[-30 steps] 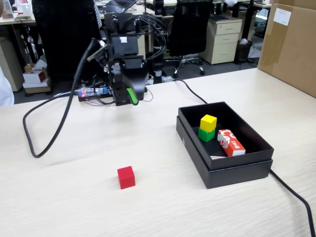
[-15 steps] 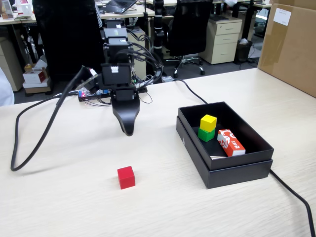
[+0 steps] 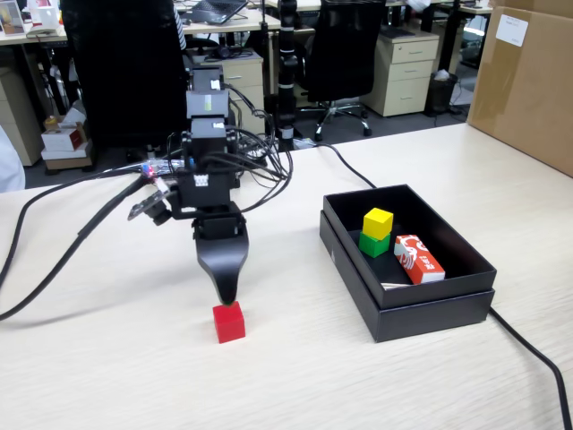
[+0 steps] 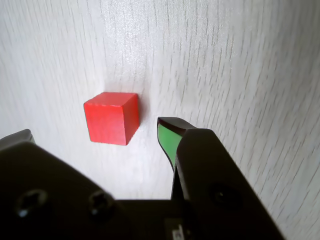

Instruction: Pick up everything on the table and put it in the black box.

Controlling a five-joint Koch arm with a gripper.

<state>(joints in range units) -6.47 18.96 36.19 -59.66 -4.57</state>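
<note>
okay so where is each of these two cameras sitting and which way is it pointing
Fixed view: stands off the table's near edge, raised, looking across it toward the office; shows the whole arm, the gripper above the red cube, and the black box.
Wrist view: rides on the gripper, looking down at the tabletop; only the jaws show, one green-padded.
Shared: red cube, gripper and table.

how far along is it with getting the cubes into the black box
Two of three look done: the yellow cube sits on the green cube inside the black box. In hand: the open gripper hangs just above the red cube, which sits on the table, ungrasped. Left: grasp it and carry it to the box.
</note>
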